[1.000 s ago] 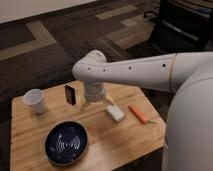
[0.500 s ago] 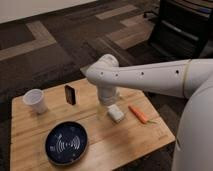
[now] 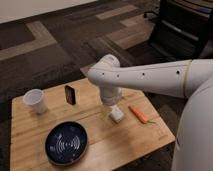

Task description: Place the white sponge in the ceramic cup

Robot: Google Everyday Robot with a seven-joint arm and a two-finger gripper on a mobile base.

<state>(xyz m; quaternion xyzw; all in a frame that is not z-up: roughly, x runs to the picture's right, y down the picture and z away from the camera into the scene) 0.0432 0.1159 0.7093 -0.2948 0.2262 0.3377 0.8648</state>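
Observation:
The white sponge (image 3: 116,115) lies flat on the wooden table (image 3: 125,142), right of centre. My gripper (image 3: 112,105) hangs from the white arm directly above the sponge's near-left edge, well clear of it, open with nothing held. The arm's thick wrist hides most of the fingers. The ceramic cup (image 3: 35,100) stands upright near the table's far left corner, well away from the gripper.
A thin orange carrot-like stick (image 3: 138,114) lies just right of the sponge. A dark blue patterned plate (image 3: 66,142) sits at the front left. A small dark upright block (image 3: 70,94) stands between the cup and the arm. A black chair (image 3: 185,30) stands at the back right.
The arm has swung rightwards across the table, from beside the dark block to over the sponge. The objects on the table have not moved.

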